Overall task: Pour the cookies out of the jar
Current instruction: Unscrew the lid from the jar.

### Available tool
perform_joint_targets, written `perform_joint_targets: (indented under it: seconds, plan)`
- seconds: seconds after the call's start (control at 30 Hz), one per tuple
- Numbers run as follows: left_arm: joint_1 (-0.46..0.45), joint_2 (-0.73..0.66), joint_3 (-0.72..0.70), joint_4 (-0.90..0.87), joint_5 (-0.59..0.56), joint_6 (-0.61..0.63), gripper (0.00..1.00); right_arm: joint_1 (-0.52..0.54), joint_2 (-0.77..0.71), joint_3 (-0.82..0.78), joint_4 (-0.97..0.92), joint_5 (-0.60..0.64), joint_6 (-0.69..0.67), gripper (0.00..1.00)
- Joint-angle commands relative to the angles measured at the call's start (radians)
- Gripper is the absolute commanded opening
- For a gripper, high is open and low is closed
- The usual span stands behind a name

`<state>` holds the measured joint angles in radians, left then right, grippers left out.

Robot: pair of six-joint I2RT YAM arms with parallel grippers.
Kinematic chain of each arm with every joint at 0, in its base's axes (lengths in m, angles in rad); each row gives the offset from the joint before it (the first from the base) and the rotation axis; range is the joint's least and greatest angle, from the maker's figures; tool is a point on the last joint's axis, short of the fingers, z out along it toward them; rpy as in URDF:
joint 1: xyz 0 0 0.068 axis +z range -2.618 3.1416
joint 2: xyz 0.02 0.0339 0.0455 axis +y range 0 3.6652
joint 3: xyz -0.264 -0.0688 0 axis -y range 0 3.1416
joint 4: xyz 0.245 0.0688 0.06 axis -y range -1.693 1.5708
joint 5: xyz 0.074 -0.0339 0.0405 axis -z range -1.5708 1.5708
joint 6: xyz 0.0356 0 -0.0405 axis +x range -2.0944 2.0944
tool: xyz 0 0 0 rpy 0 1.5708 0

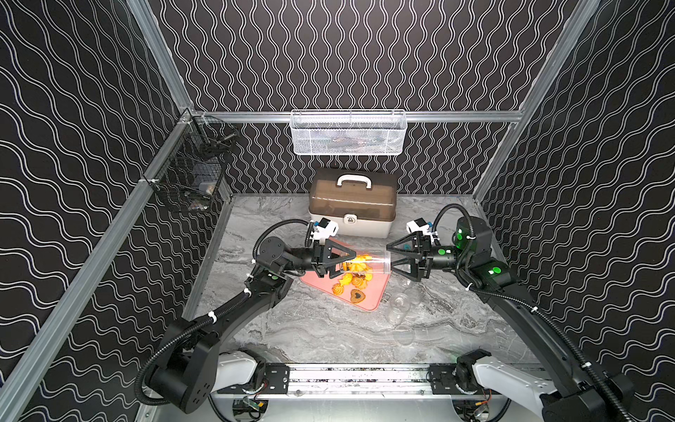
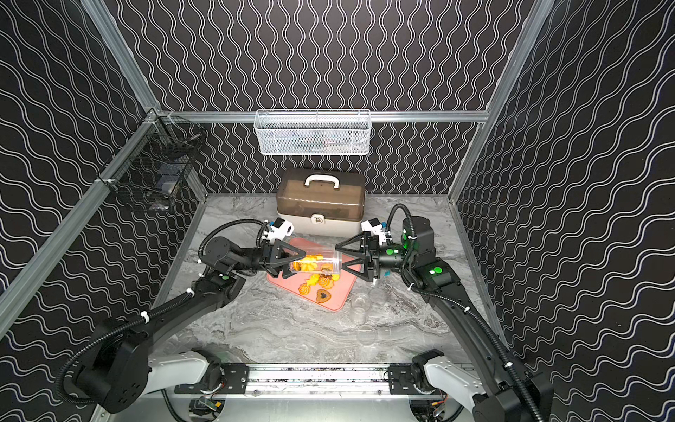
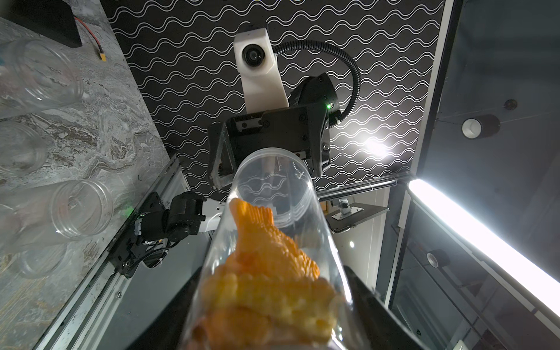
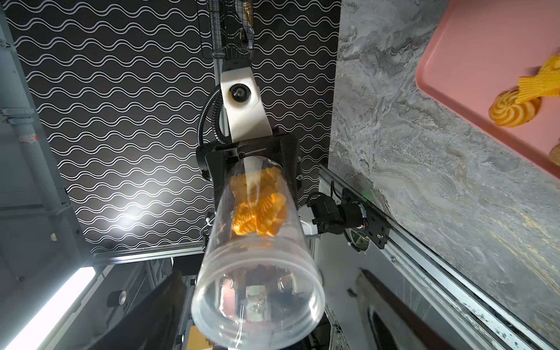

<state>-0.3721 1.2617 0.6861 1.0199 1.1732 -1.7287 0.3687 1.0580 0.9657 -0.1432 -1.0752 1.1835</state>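
Jar: clear plastic jar, held level in the air above the pink tray, its long axis running from one pincer to the other.
Left pincer: clamped on the jar's cookie-filled end.
Right pincer: jaws spread, straddling the threaded end without gripping it.
Cookies: most are bunched at the left pincer's end of the jar; a few lie on the tray below.
Key relation: the mouth looks to face the right pincer, so the left end must rise to pour.
Desk: marbled, with empty clear jars beside the tray.
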Motion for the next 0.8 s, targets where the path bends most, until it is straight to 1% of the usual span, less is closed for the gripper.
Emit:
perform_joint_targets:
  seconds: [0.0,0.07,0.27,0.5,0.63,0.77]
  plan:
    - [0.001,0.002,-0.003,0.069,-0.003,-0.029,0.65,0.026,0.005,-0.004,0.112,0.014,0.048,0.87]
    - [0.001,0.004,-0.005,0.08,-0.003,-0.036,0.65,0.041,0.007,-0.001,0.116,0.019,0.046,0.84]
    - [0.001,0.004,-0.007,0.087,-0.003,-0.042,0.65,0.042,0.011,0.002,0.137,0.017,0.054,0.72]
    - [0.001,0.005,-0.006,0.086,-0.003,-0.042,0.65,0.041,0.008,-0.001,0.123,0.017,0.045,0.68]
    - [0.001,0.007,-0.006,0.092,-0.003,-0.042,0.65,0.041,0.001,-0.012,0.137,0.015,0.042,0.63]
    - [0.003,0.016,-0.013,0.118,-0.007,-0.059,0.65,0.039,-0.005,-0.012,0.149,0.008,-0.003,0.59]
